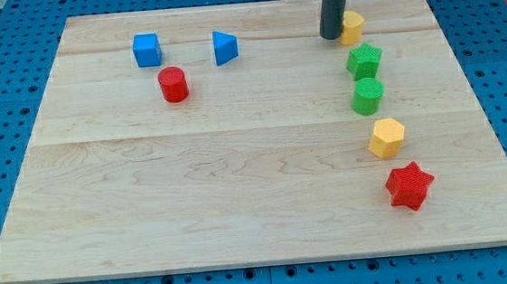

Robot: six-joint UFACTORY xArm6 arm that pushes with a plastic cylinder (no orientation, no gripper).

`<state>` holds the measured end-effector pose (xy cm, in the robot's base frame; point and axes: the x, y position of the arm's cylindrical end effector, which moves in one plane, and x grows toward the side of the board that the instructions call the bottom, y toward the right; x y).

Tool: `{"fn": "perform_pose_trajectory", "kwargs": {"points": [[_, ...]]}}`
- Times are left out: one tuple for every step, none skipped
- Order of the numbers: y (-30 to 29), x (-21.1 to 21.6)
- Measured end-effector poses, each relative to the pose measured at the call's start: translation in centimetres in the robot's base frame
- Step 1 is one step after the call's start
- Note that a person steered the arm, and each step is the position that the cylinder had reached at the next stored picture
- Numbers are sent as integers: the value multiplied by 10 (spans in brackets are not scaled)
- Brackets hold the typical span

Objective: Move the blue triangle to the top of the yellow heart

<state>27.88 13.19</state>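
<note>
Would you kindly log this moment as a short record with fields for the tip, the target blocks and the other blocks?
tip: my tip at the view's top right, against the left side of the yellow heart, partly hiding it
blue triangle: top left of centre, far from the heart
near triangle: blue cube, red cylinder
right column, top to bottom: green star, green cylinder, yellow hexagon, red star
board: wooden
</note>
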Motion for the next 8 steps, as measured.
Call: {"fn": "perform_pose_trajectory", "kwargs": {"points": [[27, 0], [-5, -2], [-70, 14], [-135, 47], [-157, 50], [-188, 19], [-207, -9], [-206, -20]]}}
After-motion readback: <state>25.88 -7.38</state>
